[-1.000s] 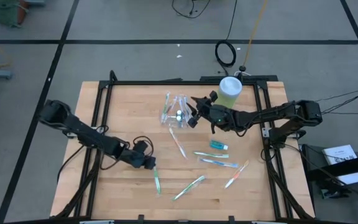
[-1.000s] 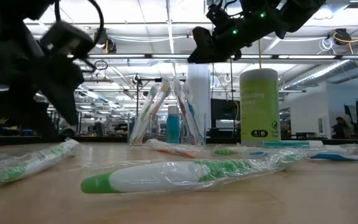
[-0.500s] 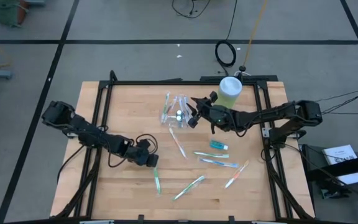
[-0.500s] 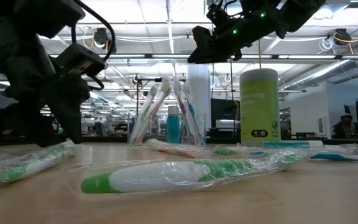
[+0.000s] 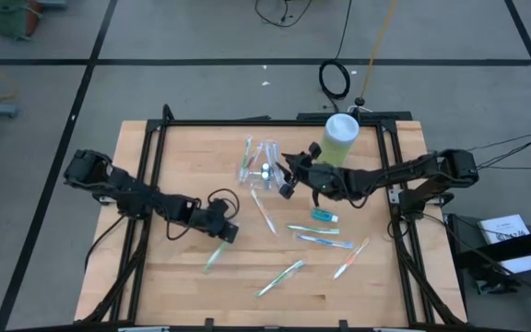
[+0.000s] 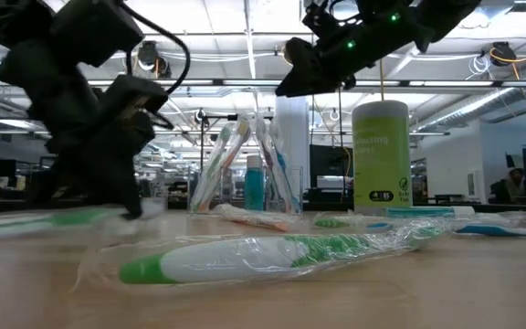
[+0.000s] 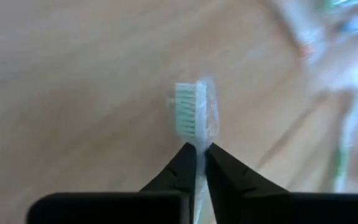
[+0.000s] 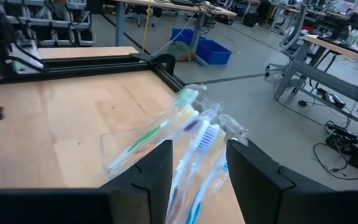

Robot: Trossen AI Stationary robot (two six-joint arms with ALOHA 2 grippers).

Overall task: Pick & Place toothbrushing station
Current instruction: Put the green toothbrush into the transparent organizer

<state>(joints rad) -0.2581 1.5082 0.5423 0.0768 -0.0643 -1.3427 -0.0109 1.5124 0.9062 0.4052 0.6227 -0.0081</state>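
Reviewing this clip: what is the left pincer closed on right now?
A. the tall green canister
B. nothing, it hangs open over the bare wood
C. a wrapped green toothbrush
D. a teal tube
C. The left wrist view shows the left pincer pinched shut on a wrapped green toothbrush, its bristle head sticking out past the fingertips; the high view shows that toothbrush at the pincer.

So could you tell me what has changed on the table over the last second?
The left gripper closed on the green toothbrush it hovered over and has swung it round, so it now lies slanted. The right gripper stays open above the clear container; the other loose toothbrushes have not moved.
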